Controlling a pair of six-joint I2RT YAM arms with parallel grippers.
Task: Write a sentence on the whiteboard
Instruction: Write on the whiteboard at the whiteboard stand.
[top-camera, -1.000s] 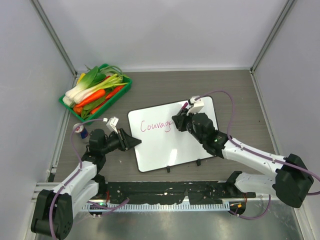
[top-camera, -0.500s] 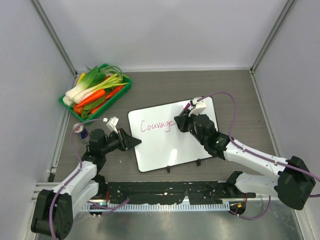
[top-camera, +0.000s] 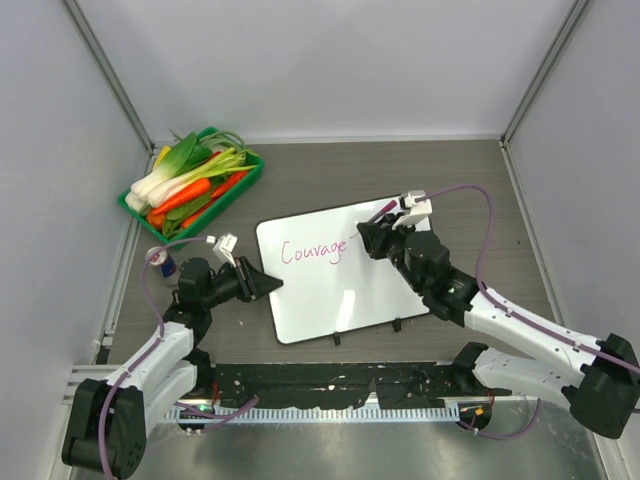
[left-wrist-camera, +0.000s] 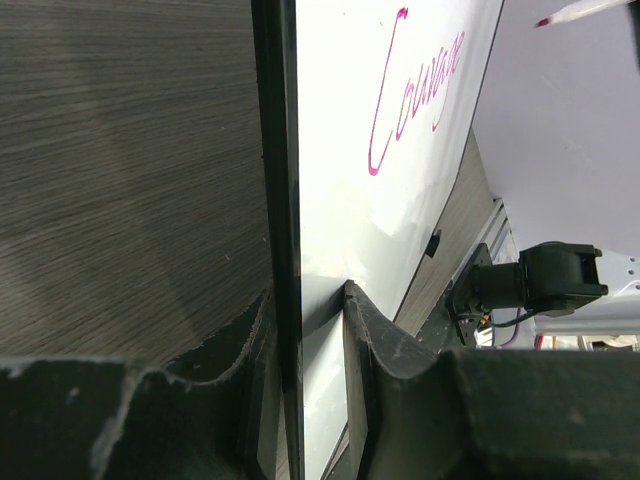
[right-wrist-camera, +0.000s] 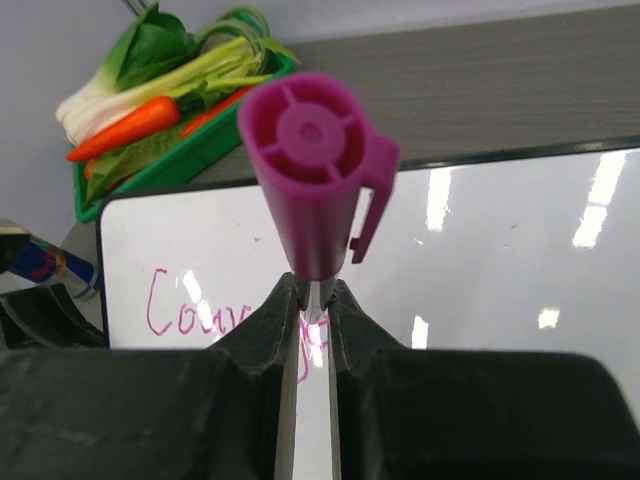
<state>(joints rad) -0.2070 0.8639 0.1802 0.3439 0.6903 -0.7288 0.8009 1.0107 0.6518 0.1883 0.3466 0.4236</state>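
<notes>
Rightward and a little upward in the overhead view is where the right arm has shifted in the last second, away from the end of the written word and toward the board's upper right corner; the left arm and the board have not moved.

The whiteboard (top-camera: 330, 290) stands propped at a tilt at mid-frame, turned slightly, its two clips on the lower edge. The left gripper (top-camera: 268, 284) is clenched on the board's left edge: its wrist view shows the thin black frame pinched between both fingers (left-wrist-camera: 362, 330). This looks like a brace to keep the board from sliding under pen pressure. The right gripper (top-camera: 375, 237) is closed on a magenta marker (right-wrist-camera: 312, 170), gripped low on the barrel with the capped back end toward the wrist camera, so the tip points at the board. From the left wrist view the marker's tip seems to be lifted off the surface, probably repositioning for the next word. The sentence (top-camera: 312, 252) so far reads "Courage", in pink cursive on the upper left of the board, leaving most of the line unwritten.

Everything sits on a dark wood-grain table (top-camera: 480, 180) boxed in by pale grey walls. A green tray (top-camera: 135, 205) of vegetables sits at upper left, with a small can (top-camera: 165, 265) just below it, both well apart from the board.
</notes>
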